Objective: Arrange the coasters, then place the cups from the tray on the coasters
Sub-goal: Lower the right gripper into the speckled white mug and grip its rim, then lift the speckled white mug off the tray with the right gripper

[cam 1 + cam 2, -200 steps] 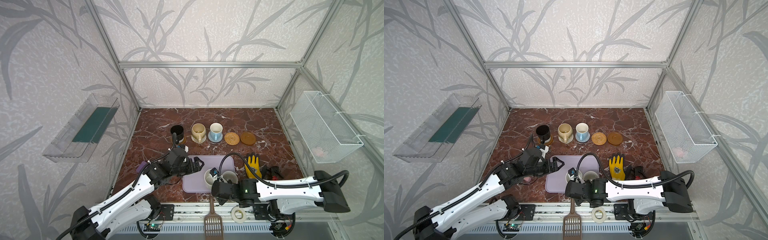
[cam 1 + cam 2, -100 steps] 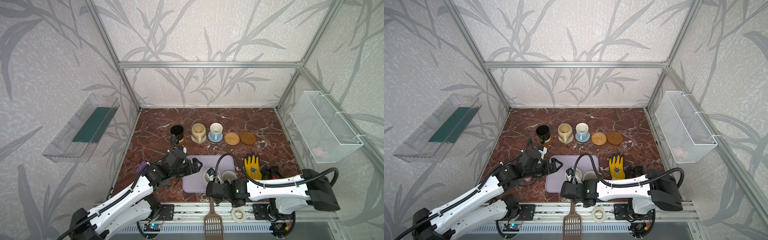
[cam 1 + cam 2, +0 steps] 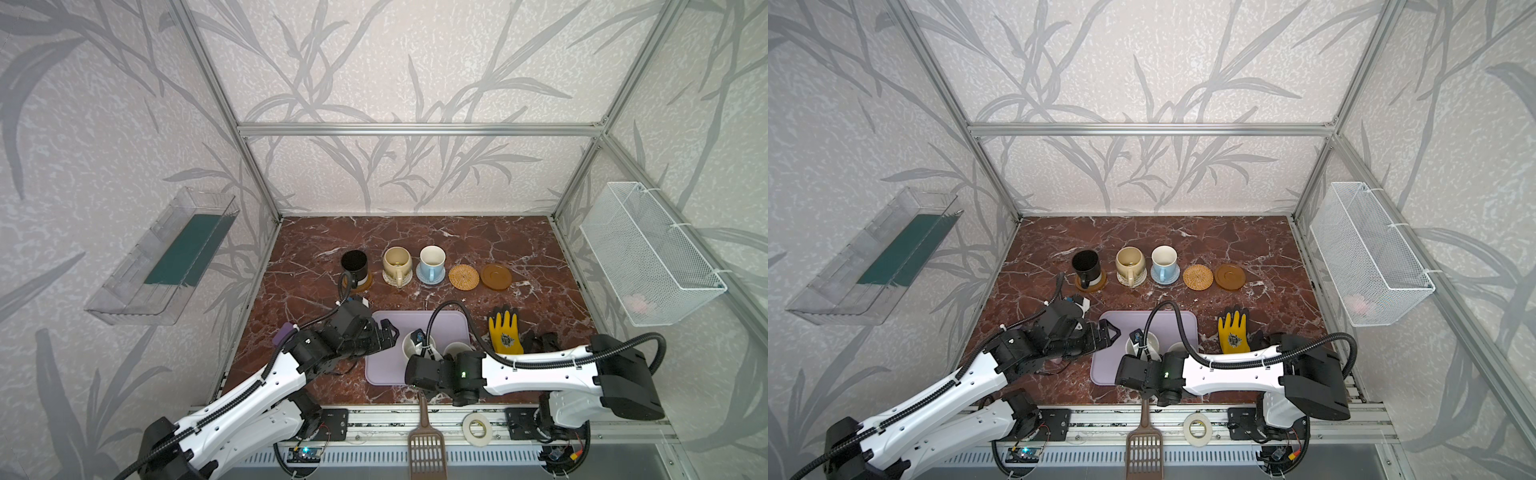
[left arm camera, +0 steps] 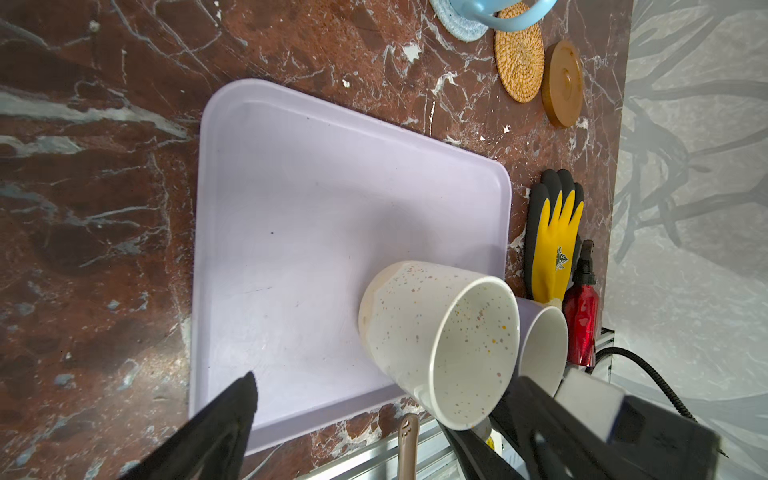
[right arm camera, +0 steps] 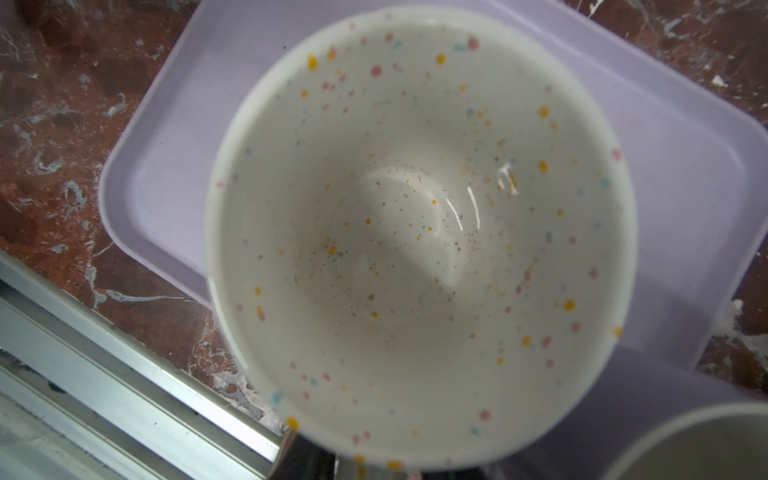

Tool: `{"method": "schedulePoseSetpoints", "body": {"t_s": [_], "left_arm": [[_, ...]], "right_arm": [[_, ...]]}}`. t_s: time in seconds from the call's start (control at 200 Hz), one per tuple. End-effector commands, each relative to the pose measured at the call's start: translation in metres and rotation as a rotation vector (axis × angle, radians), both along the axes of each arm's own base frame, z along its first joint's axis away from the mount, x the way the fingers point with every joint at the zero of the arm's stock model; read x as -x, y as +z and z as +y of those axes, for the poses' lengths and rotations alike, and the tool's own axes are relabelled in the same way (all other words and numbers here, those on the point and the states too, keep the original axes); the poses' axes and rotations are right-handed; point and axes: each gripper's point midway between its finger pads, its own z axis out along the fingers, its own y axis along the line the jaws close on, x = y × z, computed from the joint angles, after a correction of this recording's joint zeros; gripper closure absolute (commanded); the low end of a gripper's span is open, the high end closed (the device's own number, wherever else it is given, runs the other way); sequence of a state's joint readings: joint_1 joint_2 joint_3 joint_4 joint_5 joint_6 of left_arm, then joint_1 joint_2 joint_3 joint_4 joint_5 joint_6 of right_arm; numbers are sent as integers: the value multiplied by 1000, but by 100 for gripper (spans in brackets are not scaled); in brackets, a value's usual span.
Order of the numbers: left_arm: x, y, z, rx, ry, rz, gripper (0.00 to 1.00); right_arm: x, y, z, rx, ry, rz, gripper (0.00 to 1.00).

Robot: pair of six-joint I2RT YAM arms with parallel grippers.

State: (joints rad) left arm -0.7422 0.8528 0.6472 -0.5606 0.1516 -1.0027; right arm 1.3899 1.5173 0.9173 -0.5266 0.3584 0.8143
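The lavender tray (image 3: 449, 324) (image 3: 1175, 322) (image 4: 311, 208) lies at the front and holds two cups. One is the cream-white speckled cup (image 3: 409, 341) (image 4: 436, 332) (image 5: 415, 228), the other the lavender-grey cup (image 3: 457, 349) (image 4: 540, 345). My right gripper (image 3: 422, 353) (image 5: 365, 461) is part open at the cream-white cup's near rim. Left of that cup, my left gripper (image 3: 384, 334) (image 4: 386, 382) hangs open over the tray. Behind, black (image 3: 354, 266), beige (image 3: 397, 262) and light blue (image 3: 432, 259) cups stand on coasters. The rattan coaster (image 3: 464, 276) and amber coaster (image 3: 496, 276) are bare.
A yellow-and-black glove (image 3: 505, 332) and a red spray bottle (image 4: 582, 324) lie right of the tray. A brown slotted scoop (image 3: 426, 440) and white tape roll (image 3: 477, 428) rest on the front rail. A wire basket (image 3: 648, 257) hangs on the right wall.
My right arm has slid a little to the left along the tray's front, with its jaws settling on the cream-white cup's rim. The left arm has hardly moved.
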Motion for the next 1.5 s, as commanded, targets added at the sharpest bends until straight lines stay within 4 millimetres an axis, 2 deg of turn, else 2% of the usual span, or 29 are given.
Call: {"method": "schedulePoseSetpoints", "body": {"t_s": [0.0, 0.465, 0.655, 0.86, 1.04, 1.15, 1.33, 1.405, 1.495], "left_arm": [[0, 0, 3, 41, 32, -16, 3], [2, 6, 12, 12, 26, -29, 3], [0, 8, 12, 13, 21, -33, 3], [-1, 12, 11, 22, 20, -44, 3], [-1, 13, 10, 25, 15, -43, 4], [-2, 17, 9, 27, 7, -47, 3], [-2, 26, 16, 1, 12, -59, 3], [-3, 30, 14, 10, 9, -61, 4], [-5, 33, 10, 28, 4, -63, 3]], "right_arm": [[-9, 9, 9, 0, -8, -32, 66], [-10, -7, 12, 35, -31, -19, 72], [-11, -6, 15, 29, -29, -24, 78], [-13, 3, 24, -9, -18, -35, 86], [-16, 8, 29, -16, -13, -46, 87], [-18, 18, 34, -49, -12, -55, 93], [-26, 31, 38, -108, -19, -67, 94], [-28, 37, 38, -117, -24, -82, 99], [-30, 42, 36, -137, -33, -85, 99]]}}
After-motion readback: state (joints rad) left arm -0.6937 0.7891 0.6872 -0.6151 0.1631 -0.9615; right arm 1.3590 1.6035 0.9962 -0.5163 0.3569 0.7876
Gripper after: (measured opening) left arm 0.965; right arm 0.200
